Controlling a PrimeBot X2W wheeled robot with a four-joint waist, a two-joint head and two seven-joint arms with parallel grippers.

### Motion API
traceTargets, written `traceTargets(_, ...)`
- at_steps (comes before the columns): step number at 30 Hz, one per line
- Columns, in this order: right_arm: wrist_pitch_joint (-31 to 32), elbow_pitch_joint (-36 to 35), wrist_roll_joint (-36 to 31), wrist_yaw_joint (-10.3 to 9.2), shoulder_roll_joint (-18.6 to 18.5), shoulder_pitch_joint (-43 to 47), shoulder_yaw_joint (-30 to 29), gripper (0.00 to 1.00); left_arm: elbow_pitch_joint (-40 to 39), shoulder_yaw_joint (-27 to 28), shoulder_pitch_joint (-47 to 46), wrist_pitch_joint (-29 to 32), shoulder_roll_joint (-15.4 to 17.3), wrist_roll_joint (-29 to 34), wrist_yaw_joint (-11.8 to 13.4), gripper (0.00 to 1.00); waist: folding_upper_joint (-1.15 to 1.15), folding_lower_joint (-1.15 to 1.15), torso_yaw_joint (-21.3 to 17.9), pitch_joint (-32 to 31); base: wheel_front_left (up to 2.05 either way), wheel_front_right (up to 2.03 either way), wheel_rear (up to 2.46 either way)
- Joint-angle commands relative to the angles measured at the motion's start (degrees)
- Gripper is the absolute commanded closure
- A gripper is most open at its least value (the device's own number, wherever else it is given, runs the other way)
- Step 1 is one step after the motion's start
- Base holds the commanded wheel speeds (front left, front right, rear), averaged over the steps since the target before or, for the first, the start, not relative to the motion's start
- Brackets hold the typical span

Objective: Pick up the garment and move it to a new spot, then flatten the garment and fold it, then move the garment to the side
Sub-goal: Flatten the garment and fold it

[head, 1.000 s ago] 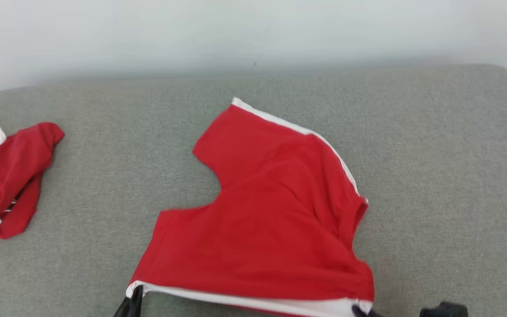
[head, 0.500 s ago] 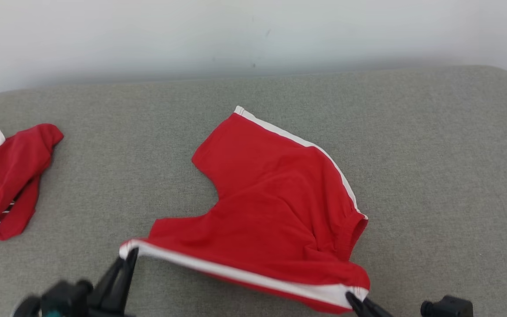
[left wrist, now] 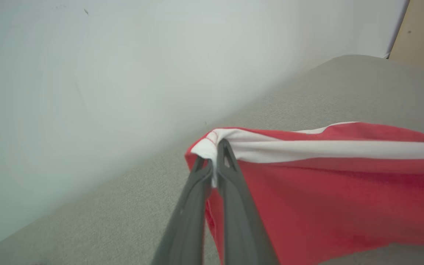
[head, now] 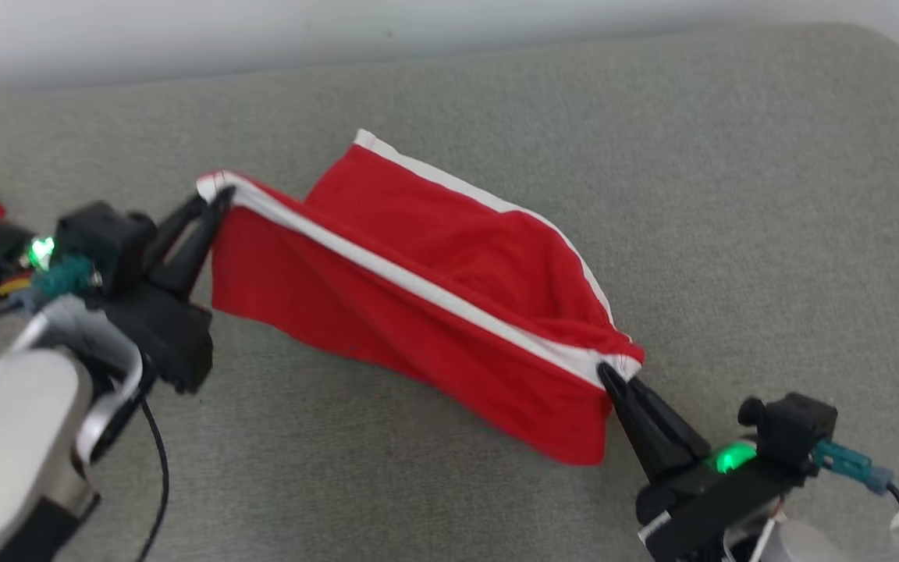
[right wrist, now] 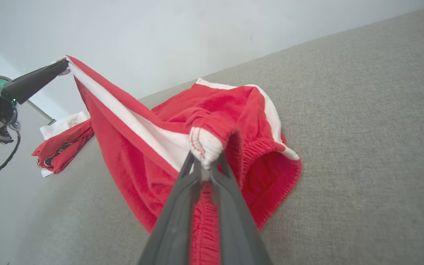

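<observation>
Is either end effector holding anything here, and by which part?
Both hold the red garment: the left end effector pinches one end of its white stripe, the right end effector the other end, beside the elastic waistband.

Left arm: your pale forearm (head: 5, 437) enters from the lower-left corner of the head view, with the dark wrist block (head: 165, 332) above it. The left lamp (head: 40, 251) is lit green on the camera mount. Your left gripper (head: 215, 204) points up and to the right. Its fingers are pressed together on a white-trimmed corner of the garment (head: 418, 312); the left wrist view shows the hem pinched between the tips.

Right arm: your wrist housing (head: 719, 492) sits at the lower right, its right lamp (head: 726, 459) lit green. Your right gripper (head: 609, 378) points up and to the left, fingers closed on the other trimmed corner.

The grippers are well apart, with cloth stretched between them.
</observation>
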Motion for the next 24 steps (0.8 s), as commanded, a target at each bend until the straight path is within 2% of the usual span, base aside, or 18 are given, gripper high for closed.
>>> traceTargets(1, -0.82, 1.19, 0.05, 0.06, 0.73, -2.22, 0.21, 1.0, 1.92, -0.15, -3.3, 0.19, 0.26, -0.21, -0.23, 1.0, -0.01, -0.01, -4.28, 5.28, 0.0, 0.0, 0.0)
traceTargets(6, -2.94, 5.05, 0.37, 0.06, 3.23, -8.68, 1.32, 1.0, 9.14, -2.12, -12.11, 1.49, 0.88, -1.23, -0.57, 1.0, -0.01, -0.01, -7.22, 9.54, 0.0, 0.0, 0.0)
traceTargets(14, -5.87, 9.74, -0.6, 0.06, 6.06, -15.66, 2.83, 1.0, 18.45, -12.01, -24.06, 1.26, 1.34, -2.47, -0.71, 1.0, -0.01, -0.01, -10.06, 13.34, 0.0, 0.0, 0.0)
traceTargets(19, -6.82, 11.45, -1.85, 0.06, 7.65, -17.28, 3.27, 1.0, 24.18, -17.56, -28.41, -1.23, 0.48, -3.0, -0.72, 1.0, -0.01, -0.01, -10.66, 13.41, 0.0, 0.0, 0.0)
traceTargets(24, -7.31, 11.99, -2.88, 0.06, 8.59, -17.58, 2.81, 1.0, 30.25, -19.63, -30.44, -5.19, -0.58, -4.68, -0.72, 1.0, -0.01, -0.01, -10.84, 13.36, 0.0, 0.0, 0.0)
